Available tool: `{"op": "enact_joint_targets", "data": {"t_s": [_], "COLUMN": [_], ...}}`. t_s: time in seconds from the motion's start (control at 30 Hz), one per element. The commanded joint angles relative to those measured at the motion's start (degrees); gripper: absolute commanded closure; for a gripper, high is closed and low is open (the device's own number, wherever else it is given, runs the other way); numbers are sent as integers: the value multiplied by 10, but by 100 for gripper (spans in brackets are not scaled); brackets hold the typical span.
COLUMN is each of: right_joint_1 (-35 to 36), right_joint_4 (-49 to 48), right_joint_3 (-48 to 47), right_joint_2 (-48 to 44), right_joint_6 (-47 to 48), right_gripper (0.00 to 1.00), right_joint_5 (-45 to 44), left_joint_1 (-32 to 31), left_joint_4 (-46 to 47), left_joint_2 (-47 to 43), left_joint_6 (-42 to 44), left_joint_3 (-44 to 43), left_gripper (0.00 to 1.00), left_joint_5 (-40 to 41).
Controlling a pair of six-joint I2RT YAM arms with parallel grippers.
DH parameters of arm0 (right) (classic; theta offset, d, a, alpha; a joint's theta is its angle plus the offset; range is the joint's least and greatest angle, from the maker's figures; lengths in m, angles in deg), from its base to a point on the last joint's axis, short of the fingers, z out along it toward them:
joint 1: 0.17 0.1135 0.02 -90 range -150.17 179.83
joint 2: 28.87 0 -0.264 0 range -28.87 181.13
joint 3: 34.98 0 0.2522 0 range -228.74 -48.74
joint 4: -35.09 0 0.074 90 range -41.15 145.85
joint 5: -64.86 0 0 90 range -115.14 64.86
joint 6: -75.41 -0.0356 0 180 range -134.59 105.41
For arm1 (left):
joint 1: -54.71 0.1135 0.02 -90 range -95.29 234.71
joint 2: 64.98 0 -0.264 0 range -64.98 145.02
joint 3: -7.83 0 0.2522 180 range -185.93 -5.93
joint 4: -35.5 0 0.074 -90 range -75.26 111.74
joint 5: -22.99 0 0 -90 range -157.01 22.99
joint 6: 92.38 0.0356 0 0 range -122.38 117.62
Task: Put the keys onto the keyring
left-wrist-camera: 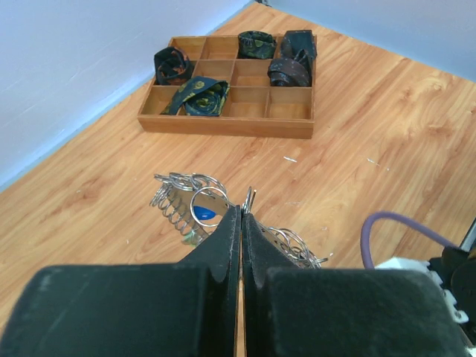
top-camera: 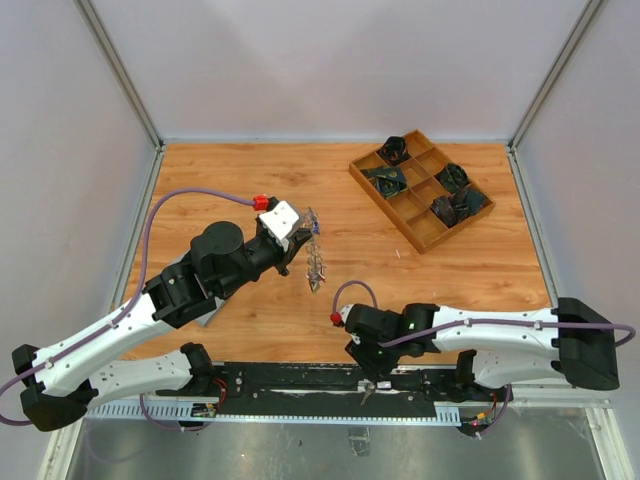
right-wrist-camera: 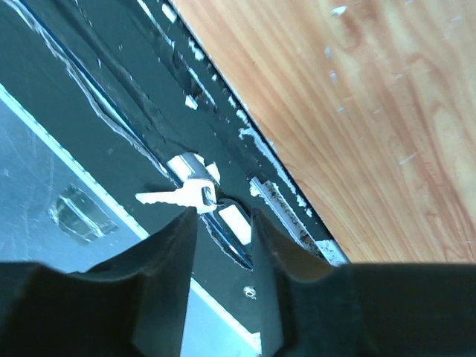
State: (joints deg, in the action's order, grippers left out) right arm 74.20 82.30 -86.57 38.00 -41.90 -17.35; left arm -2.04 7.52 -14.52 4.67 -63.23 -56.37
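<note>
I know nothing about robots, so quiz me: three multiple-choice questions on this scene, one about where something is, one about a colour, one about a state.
1. Where is the loose key?
A. hanging on the keyring
B. on the black rail at the near edge
C. on the wood, far from the arms

2. What colour is the tag seen among the keyring's keys?
A. blue
B. orange
C. pink

3. The left gripper is:
A. wide open
B. shut on the keyring
C. shut on a lone key

Answers:
1 B: the right wrist view shows the key lying on the rail, just beyond the open right gripper.
2 A: the left wrist view shows a blue tag inside one ring.
3 B: its fingers meet, with the keyring pinched at their tips.
</note>
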Motion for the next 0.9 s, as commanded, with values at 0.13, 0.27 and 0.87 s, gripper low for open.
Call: {"op": "enact_joint_targets", "data": {"t_s": [0.13, 0.27, 0.87], "right_joint_1": [50, 51, 52], "right_joint_4": [-21, -33, -26], "right_joint_3": [-6, -2, 17], "right_joint_2": [63, 85, 139], "right_joint_6": [-13, -15, -21], "right_gripper": [57, 57, 70], "right_joint_5": [32, 28, 45], "left_joint_1": [1, 0, 1], "left_joint_4": [47, 46, 45], "left_joint_2": [-8, -9, -8], "left_joint_6": [-4, -3, -2], "left_joint_3": [-6, -7, -8], "left_gripper": [100, 99, 100], "left_joint_5": [-4, -4, -5]}}
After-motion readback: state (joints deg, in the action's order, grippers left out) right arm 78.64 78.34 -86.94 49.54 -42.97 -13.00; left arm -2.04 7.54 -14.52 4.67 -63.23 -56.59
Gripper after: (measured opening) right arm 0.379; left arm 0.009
